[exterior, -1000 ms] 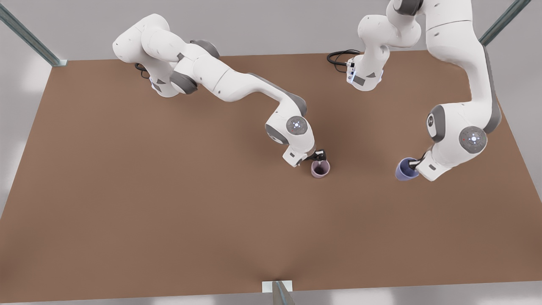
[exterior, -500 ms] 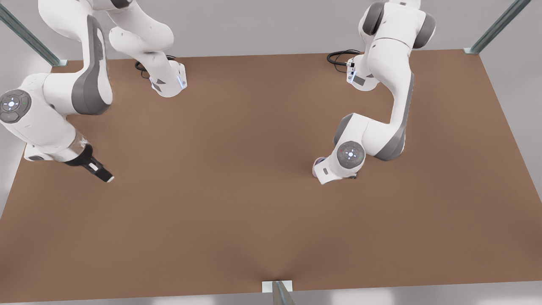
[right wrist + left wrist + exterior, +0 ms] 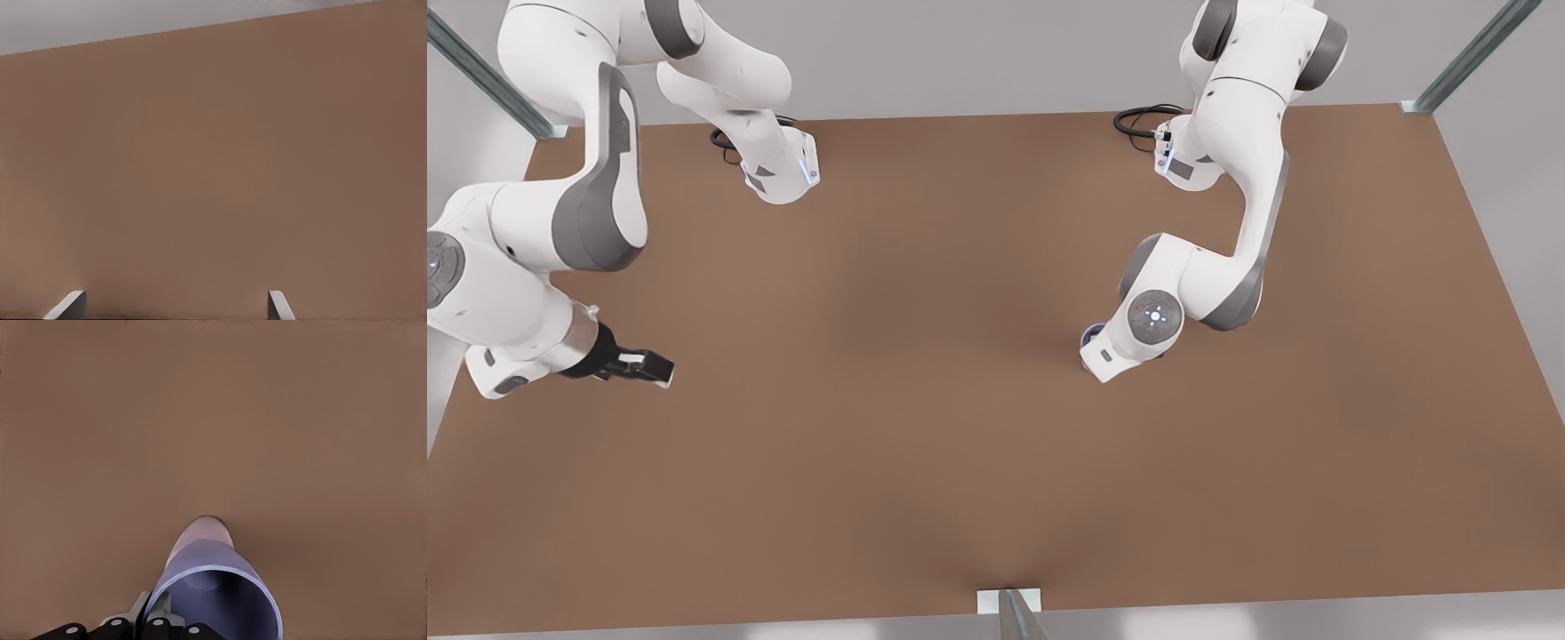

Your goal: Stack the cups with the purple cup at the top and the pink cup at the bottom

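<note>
Left gripper (image 3: 157, 623) grips purple cup (image 3: 217, 593); right gripper (image 3: 649, 366) open, idle.

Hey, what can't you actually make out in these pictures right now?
- Front view: the left arm's wrist hides the cups, bar a sliver of the purple cup.
- Left wrist view: the purple cup covers most of the pink cup, so nesting depth is unclear. The picture's edge cuts the left gripper.
- The right gripper waits, open.
</note>
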Tool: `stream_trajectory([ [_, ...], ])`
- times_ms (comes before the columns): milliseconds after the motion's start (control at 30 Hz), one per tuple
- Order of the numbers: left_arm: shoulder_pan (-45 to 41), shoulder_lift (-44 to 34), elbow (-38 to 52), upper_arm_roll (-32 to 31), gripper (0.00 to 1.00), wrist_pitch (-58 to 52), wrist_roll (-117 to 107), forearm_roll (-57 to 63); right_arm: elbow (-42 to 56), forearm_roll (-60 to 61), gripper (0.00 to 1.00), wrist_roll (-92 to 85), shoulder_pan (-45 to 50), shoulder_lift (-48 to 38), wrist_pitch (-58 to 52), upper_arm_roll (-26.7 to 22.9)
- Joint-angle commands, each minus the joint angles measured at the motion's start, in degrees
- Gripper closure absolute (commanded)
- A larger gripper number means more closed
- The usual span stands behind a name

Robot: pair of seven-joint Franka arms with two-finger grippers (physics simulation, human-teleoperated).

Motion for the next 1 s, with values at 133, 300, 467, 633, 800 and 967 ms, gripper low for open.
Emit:
stream_trajectory([
  [133, 0.2, -1.1, -0.1, -0.4, 0.79, -3.8, -9.1, -0.4, 0.3, 0.4, 0.0, -23.9, 1.0, 0.1, -1.1, 0.0],
  [300, 1.7, -2.9, -4.4, -1.0, 0.79, -2.5, -8.2, -0.4, -1.5, 0.7, 0.0, -2.4, 1.2, -0.8, -2.4, -0.1],
  [467, 2.8, -3.3, -5.7, -2.2, 0.79, 0.4, -8.3, -0.5, -5.7, 1.8, 0.0, -2.5, 0.7, -3.5, -1.9, -0.6],
  [633, 2.9, -3.2, -5.7, -3.1, 0.79, 2.8, -8.8, -1.7, -5.5, 1.5, 0.0, -2.4, 0.8, -3.2, -1.5, -0.6],
  [800, 3.4, -3.1, -5.7, -3.1, 0.79, 3.6, -8.4, -1.7, -5.4, 1.7, 0.0, -2.4, 1.0, -3.2, -1.2, -0.6],
  [967, 3.7, -2.8, -5.8, -3.1, 0.79, 4.3, -8.3, -1.7, -5.5, 1.8, 0.0, -2.4, 0.6, -3.5, -1.3, -0.6],
])
